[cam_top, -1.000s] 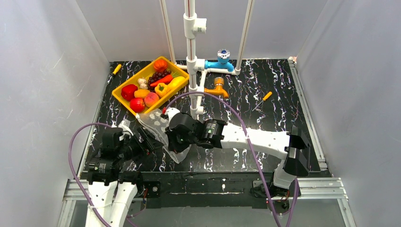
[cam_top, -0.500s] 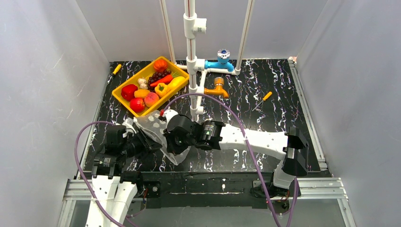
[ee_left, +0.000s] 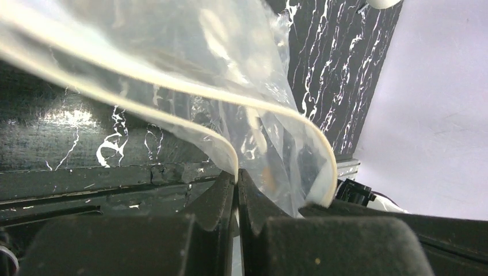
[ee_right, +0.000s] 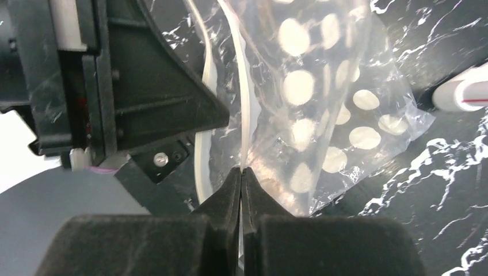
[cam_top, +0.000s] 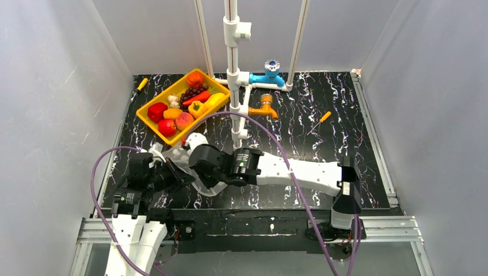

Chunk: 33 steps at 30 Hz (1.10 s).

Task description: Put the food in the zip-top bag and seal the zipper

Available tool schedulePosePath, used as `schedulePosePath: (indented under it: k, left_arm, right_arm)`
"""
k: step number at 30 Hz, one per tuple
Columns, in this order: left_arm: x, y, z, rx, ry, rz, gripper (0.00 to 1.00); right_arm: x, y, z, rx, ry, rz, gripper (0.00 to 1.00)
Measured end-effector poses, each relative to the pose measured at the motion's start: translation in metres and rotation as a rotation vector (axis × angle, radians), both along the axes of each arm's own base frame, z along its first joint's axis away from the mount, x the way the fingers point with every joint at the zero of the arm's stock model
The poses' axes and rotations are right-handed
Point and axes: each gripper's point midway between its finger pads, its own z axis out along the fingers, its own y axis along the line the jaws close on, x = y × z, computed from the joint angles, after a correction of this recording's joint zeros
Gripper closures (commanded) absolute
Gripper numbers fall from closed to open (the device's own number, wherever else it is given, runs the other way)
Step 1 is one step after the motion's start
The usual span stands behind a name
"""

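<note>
- Left gripper: clenched on one lip of the zipper, with the strip leaving the closed jaws and curving up and away.
- Right gripper: clamped on the opposite lip, with the jaws fully together on the thin white strip. The left gripper's body sits just beside it.
- Zip-top bag: hangs between the two grippers near the front left of the table. The dotted body trails down toward the table. No food shows inside it.
- Toy food: lies in the yellow tray, just beyond the bag. None of it is gripped.
- Step in hand (judged): spread the mouth so that an item can be dropped in.
- Procedure: draw the two lips apart slowly and evenly, and keep both grips on the stiff zipper strip rather than on the film.
- Procedure: stop once the mouth gapes. Further pull would likely slip the strip out of one pair of jaws or drag the whole bag sideways.
- Procedure: turn the opening upward or toward the tray, so that one gripper can hold it while the other fetches food.
- Risk: the film is limp and crinkled, and the mouth will probably collapse if either lip is let go.
- Markings: no brand, label or legible writing is visible. The bag carries only rows of white dots.
</note>
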Motion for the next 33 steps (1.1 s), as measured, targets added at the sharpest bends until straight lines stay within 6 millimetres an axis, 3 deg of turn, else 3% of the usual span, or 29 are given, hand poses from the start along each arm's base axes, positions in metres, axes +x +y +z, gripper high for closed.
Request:
schedulePosePath:
  k: [7,12,19,25,26,28,33]
  left_arm:
    - [-0.015,-0.002,0.007,-0.018,-0.026,-0.017,1.00]
    - [-0.024,-0.004,0.007,-0.028,-0.016,-0.026,1.00]
    - [-0.031,-0.004,0.012,-0.031,-0.020,-0.029,1.00]
    - [-0.033,-0.005,0.015,-0.035,-0.021,-0.033,1.00]
    - [-0.033,-0.005,0.017,-0.035,-0.024,-0.033,1.00]
    - [-0.034,-0.005,0.020,-0.037,-0.030,-0.034,1.00]
    - [-0.035,-0.006,0.028,-0.042,-0.046,-0.040,1.00]
  right_arm:
    - [0.015,0.012,-0.011,-0.109,-0.121,0.031,0.61]
    - [0.022,0.017,-0.015,-0.150,-0.172,0.070,0.49]
    - [0.028,0.024,0.000,-0.131,-0.225,0.092,0.64]
    - [0.031,0.031,-0.006,-0.136,-0.236,0.088,0.71]
    - [0.031,0.031,-0.008,-0.139,-0.234,0.085,0.76]
    - [0.031,0.031,-0.011,-0.143,-0.231,0.081,0.97]
    - [0.038,0.029,-0.010,-0.139,-0.241,0.014,0.99]
